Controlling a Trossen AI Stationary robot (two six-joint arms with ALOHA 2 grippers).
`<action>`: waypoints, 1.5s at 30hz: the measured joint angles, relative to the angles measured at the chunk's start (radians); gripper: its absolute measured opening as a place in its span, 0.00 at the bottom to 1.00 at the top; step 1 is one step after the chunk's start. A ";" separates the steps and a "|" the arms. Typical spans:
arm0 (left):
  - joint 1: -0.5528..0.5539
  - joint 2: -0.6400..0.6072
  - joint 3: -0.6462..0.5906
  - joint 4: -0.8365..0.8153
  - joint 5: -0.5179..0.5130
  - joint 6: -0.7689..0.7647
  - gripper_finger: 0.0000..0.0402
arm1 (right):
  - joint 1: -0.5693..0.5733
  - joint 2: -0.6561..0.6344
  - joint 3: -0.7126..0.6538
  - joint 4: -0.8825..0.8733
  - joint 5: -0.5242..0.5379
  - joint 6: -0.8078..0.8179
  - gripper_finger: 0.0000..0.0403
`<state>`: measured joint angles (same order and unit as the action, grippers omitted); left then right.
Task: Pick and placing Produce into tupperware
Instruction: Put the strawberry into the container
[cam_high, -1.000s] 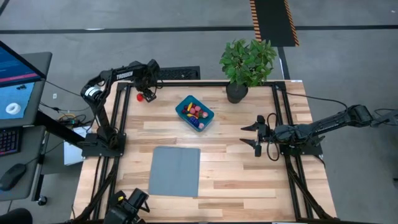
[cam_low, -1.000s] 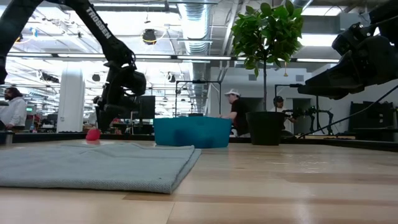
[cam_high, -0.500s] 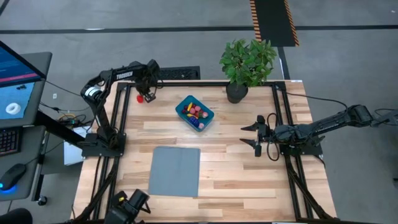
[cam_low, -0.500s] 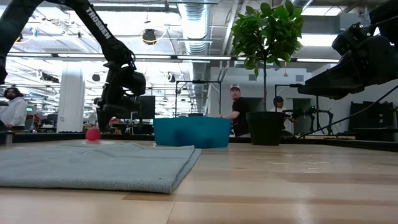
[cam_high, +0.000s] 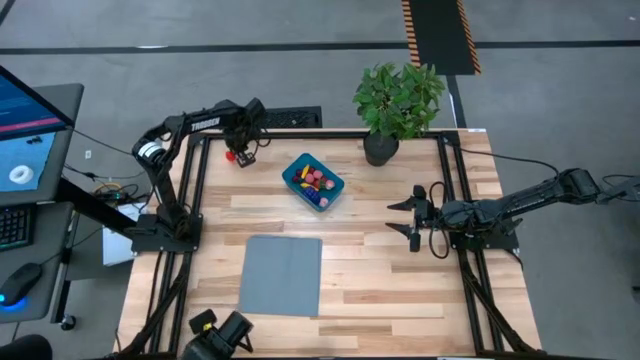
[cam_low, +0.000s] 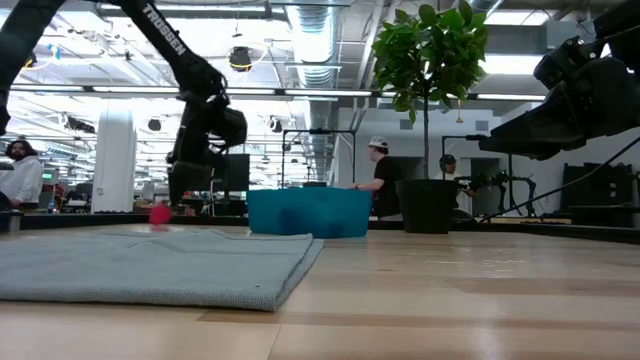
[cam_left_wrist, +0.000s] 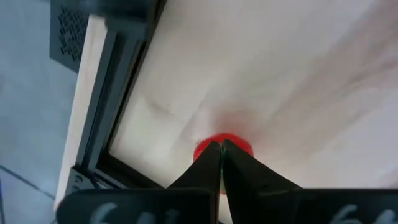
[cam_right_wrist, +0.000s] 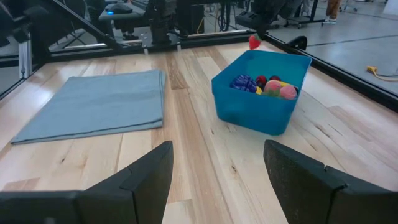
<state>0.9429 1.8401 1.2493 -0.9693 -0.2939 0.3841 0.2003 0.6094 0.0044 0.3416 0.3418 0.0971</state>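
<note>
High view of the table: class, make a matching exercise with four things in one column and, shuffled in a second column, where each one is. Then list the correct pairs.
Things:
1. tupperware
2. potted plant
3. grey sheet
4. red produce piece

Places:
A. far right corner of the table
B. near middle, flat on the wood
C. table centre, holding produce
D. far left edge, at the left gripper

Pairs: 1-C, 2-A, 3-B, 4-D

The brand name TROSSEN stands in white capitals along the left arm (cam_low: 165, 22), running slantwise down its dark upper link in the low view. The same white lettering shows on that arm from above in the high view, small there but still readable. No other text is legible.
</note>
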 joint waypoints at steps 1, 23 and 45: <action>-0.013 -0.004 0.008 -0.009 0.000 0.000 0.00 | 0.000 0.000 0.000 0.000 0.000 0.000 0.68; -0.297 -0.541 0.007 0.074 0.407 -0.111 0.00 | 0.000 0.000 0.000 -0.001 0.000 0.000 0.68; -0.452 -1.100 -0.513 0.666 1.004 -0.269 0.00 | 0.000 0.000 0.000 -0.001 0.000 0.000 0.68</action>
<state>0.4911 0.7405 0.7364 -0.3028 0.7105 0.1153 0.2004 0.6093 0.0044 0.3408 0.3416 0.0971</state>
